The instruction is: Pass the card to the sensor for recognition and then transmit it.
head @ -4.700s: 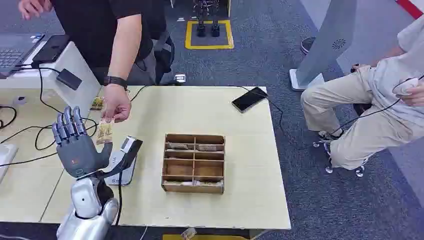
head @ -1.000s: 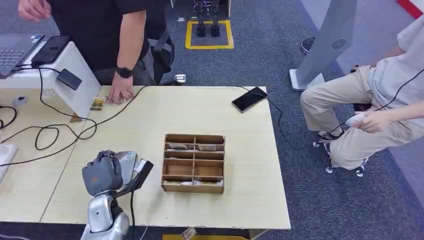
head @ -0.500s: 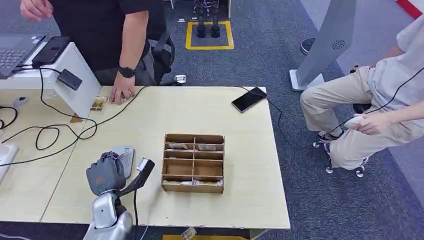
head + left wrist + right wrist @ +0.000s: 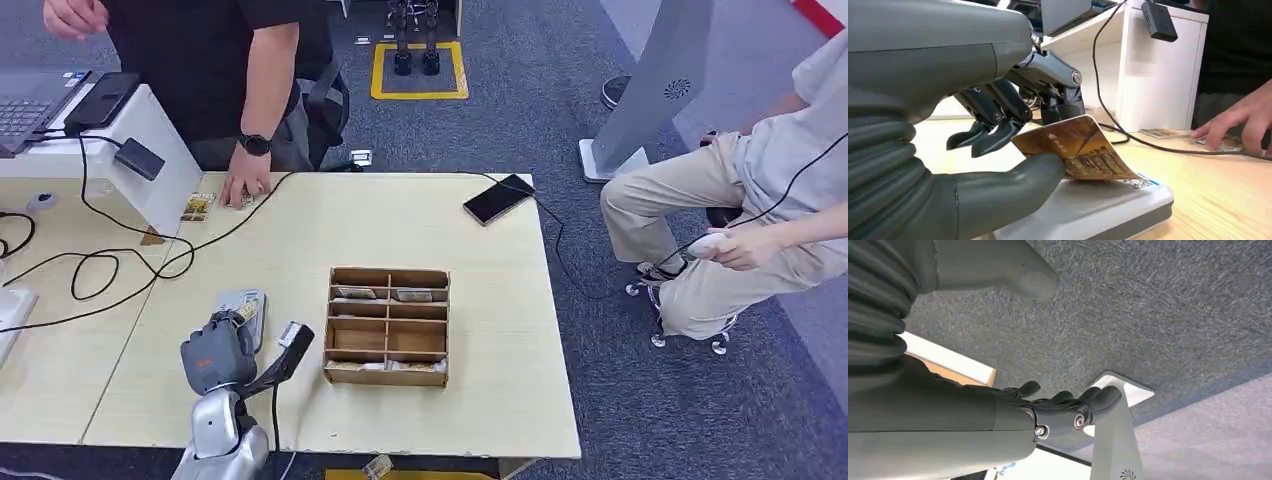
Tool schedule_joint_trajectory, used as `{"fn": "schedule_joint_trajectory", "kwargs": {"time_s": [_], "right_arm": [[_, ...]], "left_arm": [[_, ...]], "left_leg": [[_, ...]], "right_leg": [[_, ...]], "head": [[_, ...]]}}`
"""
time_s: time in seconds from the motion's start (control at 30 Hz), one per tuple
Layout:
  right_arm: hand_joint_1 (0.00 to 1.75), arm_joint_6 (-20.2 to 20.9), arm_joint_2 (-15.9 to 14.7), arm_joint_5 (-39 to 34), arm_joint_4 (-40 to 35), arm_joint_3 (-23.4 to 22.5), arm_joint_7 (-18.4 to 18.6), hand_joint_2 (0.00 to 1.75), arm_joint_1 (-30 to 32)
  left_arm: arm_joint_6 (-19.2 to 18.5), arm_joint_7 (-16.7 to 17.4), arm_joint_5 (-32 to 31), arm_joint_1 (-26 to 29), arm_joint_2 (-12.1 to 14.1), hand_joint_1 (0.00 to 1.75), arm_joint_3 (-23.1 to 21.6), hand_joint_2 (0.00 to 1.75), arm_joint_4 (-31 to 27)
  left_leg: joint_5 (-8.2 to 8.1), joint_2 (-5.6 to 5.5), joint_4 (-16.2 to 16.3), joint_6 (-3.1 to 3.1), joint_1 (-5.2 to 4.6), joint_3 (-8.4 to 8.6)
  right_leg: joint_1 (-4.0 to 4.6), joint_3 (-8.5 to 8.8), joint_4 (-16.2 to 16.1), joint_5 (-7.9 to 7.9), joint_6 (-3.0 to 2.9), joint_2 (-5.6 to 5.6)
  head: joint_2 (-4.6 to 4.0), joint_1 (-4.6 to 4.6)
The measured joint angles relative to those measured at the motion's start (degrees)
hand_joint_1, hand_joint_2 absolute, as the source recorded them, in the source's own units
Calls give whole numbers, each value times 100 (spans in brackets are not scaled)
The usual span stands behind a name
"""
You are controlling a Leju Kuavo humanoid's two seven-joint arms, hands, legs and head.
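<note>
My left hand [image 4: 214, 356] hovers near the table's front left, just on the near side of the flat white-and-grey sensor pad [image 4: 243, 303]. In the left wrist view a brown-gold card [image 4: 1079, 150] is pinched between the thumb and the dark fingers [image 4: 998, 131]. The card's far end lies low over the sensor pad [image 4: 1118, 201], beside a small printed code. My right hand [image 4: 1058, 407] hangs over grey carpet with its fingers stretched out and nothing in them.
A wooden compartment box [image 4: 387, 325] with cards in some slots stands right of my left hand. A person in black rests a hand [image 4: 243, 188] on loose cards at the far edge. Cables [image 4: 110, 265], a white stand [image 4: 140, 150] and a phone [image 4: 498, 198] lie on the table. A seated person [image 4: 760, 220] is at the right.
4.7 s ago my left hand was spread open while the person held out the card. Now it holds the card, and over the last second it stayed almost still.
</note>
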Motion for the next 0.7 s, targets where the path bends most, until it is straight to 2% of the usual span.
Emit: {"fn": "schedule_joint_trajectory", "kwargs": {"time_s": [0.7], "right_arm": [[0, 0, 0, 4, 4, 0, 20, 175, -15]], "left_arm": [[4, 0, 2, -45, 0, 175, 0, 175, 129]], "left_leg": [[0, 0, 0, 0, 0, 8]], "right_leg": [[0, 8, 0, 0, 0, 0]], "head": [[0, -2]]}}
